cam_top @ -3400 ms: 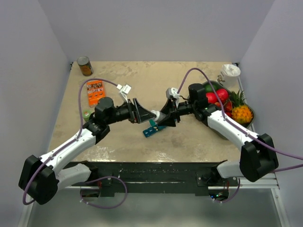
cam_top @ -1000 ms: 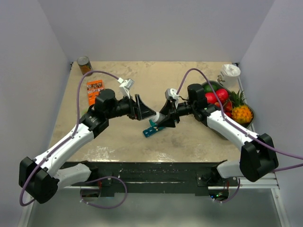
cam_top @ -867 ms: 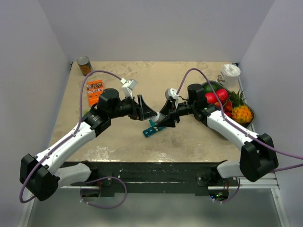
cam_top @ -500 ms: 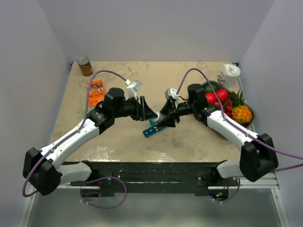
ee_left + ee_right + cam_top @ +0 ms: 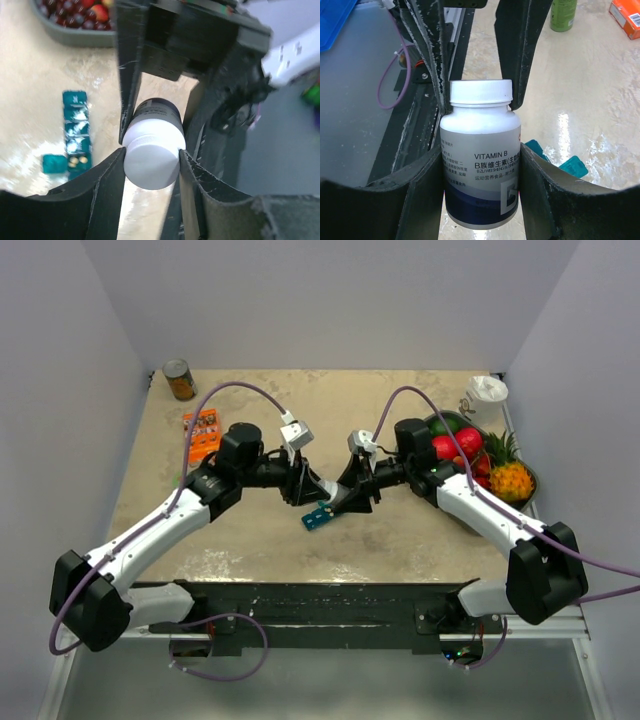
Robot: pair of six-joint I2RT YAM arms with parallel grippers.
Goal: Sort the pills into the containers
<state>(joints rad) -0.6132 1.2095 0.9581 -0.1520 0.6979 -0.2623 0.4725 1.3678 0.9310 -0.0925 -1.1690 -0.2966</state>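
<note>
teal pill organiser [image 5: 75, 125], one compartment [image 5: 76, 160] open, small yellowish pills [image 5: 78, 160] inside

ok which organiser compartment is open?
A compartment partway along the teal organiser, with another below it in the left wrist view: lid flipped out sideways, pills visible inside. The rest look shut.

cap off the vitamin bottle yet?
No, the white cap sits on top of the bottle in the right wrist view.

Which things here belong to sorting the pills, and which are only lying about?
For the job: vitamin bottle, teal pill organiser.
Lying about: tin can, orange box, fruit tray, white cup, green bottle.
</note>
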